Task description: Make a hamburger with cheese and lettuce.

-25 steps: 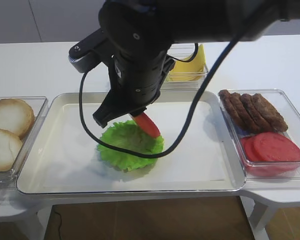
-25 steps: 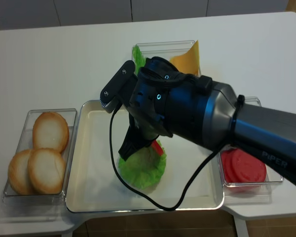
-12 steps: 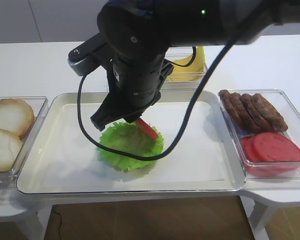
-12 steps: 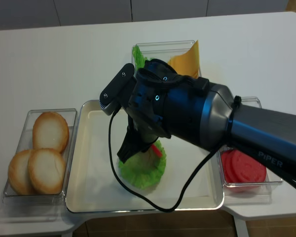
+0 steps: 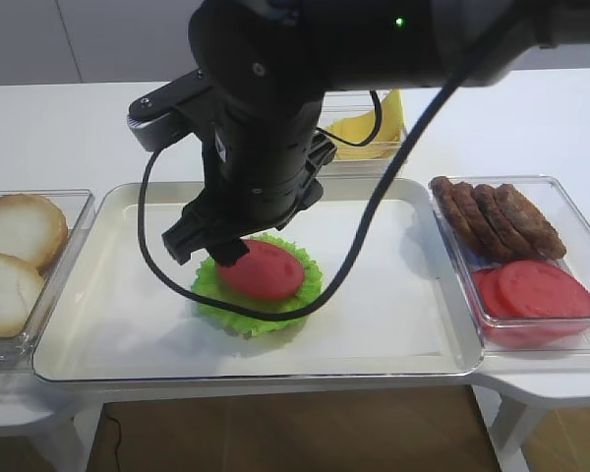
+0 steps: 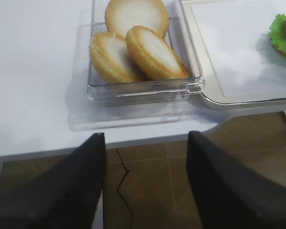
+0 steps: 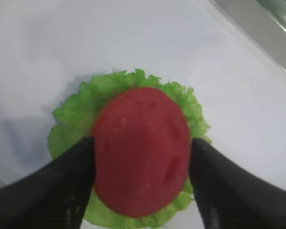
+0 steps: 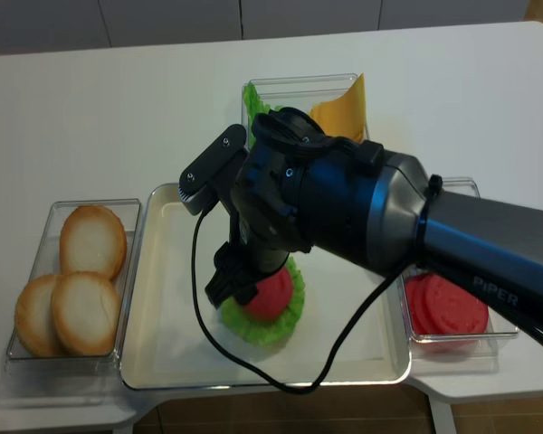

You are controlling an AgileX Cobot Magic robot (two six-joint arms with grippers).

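The hamburger stack lies on the white tray (image 5: 403, 324): a flat red disc (image 5: 264, 269) on the lettuce (image 5: 305, 292). In the right wrist view the disc (image 7: 140, 152) rests flat on the green leaf (image 7: 69, 124). My right gripper (image 7: 140, 140) is open just above it, one finger on each side of the disc; it also shows in the high view (image 5: 211, 251). The cheese (image 5: 391, 118) stands in a clear box at the back, partly hidden by the arm. My left gripper (image 6: 145, 138) is open and empty, off the table's front edge.
A clear box of pale bun halves (image 5: 15, 256) stands left of the tray, close to the left gripper (image 6: 133, 47). A clear box at the right holds brown patties (image 5: 497, 216) and red slices (image 5: 536, 290). The right arm's black cable hangs over the tray.
The red disc was held tilted over the lettuce; now it lies flat on the leaf and the right gripper's jaws stand apart. The arm has shifted slightly left.
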